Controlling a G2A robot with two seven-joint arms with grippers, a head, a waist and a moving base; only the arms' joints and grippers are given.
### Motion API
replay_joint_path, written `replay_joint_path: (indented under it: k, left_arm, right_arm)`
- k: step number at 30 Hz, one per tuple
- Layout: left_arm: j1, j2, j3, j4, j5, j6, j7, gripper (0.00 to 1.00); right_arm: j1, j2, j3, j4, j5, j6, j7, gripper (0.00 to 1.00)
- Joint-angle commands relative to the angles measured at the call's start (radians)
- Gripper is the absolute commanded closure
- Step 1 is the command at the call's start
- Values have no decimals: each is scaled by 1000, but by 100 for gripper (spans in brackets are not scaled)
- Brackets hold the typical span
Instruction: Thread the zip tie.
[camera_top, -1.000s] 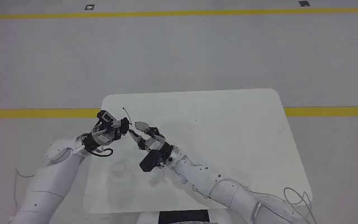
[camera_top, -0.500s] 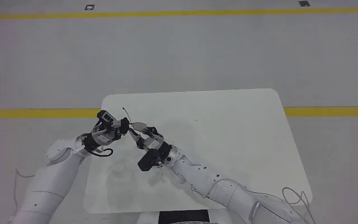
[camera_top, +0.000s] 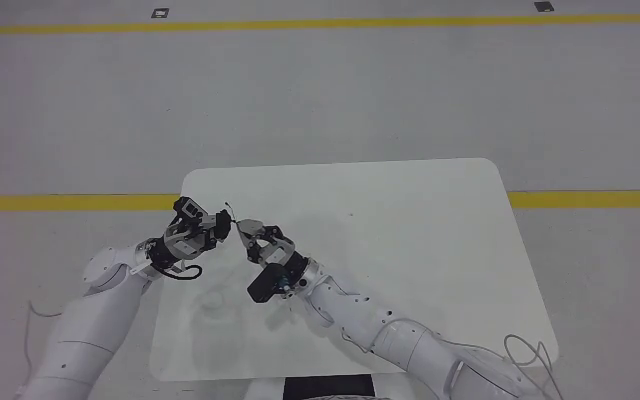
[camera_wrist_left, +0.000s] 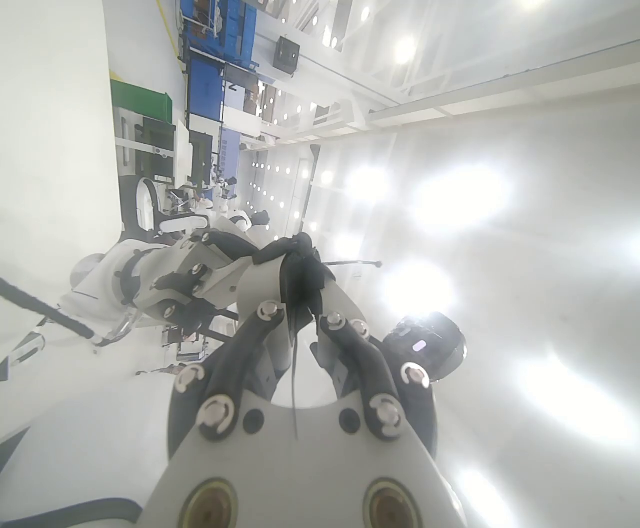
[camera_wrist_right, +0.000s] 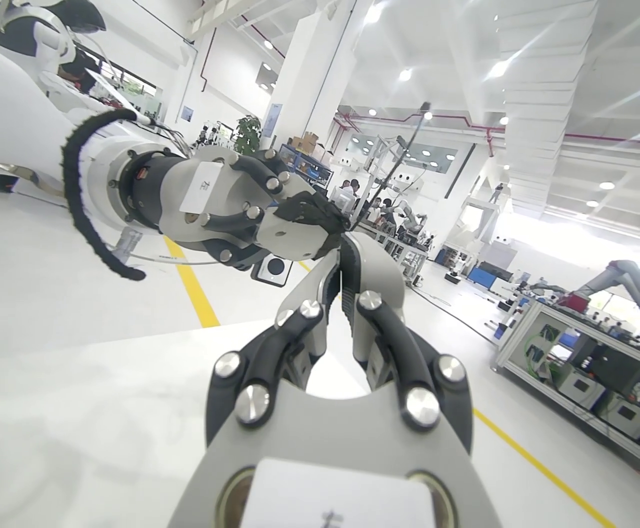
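Zip tie (camera_wrist_left: 352, 262) clamped by left gripper (camera_wrist_left: 301, 277) and right gripper (camera_wrist_right: 342, 255); left wrist view reveals its tip.

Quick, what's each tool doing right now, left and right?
Left tool: closed on the thin black plastic zip tie.
Right tool: closed on the zip tie.

Table (camera_top: 430, 250): white top, matte, rounded corners, standing on a pale grey floor (camera_top: 300, 100). One yellow line (camera_top: 575, 199) on the floor runs left to right and meets the table's left and right edges toward its far side. One tiny dark speck (camera_top: 350, 213) lies on the top, far side, about midway across; too small to identify.
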Motion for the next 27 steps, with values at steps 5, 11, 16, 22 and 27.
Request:
replay_joint_path:
  k: [5, 11, 16, 22, 27]
  left_arm:
    - [0, 0, 0, 0, 0, 0, 0, 100]
    - [0, 0, 0, 0, 0, 0, 0, 100]
    - [0, 0, 0, 0, 0, 0, 0, 100]
    - [0, 0, 0, 0, 0, 0, 0, 100]
    - [0, 0, 0, 0, 0, 0, 0, 100]
  right_arm:
    - [-2, 2, 2, 3, 0, 0, 3, 100]
    - [-3, 4, 3, 4, 0, 0, 7, 100]
    - [-3, 7, 1, 15, 0, 0, 18, 100]
    - [-17, 11, 20, 30, 0, 0, 80, 100]
    - [-27, 21, 47, 40, 0, 0, 132, 100]
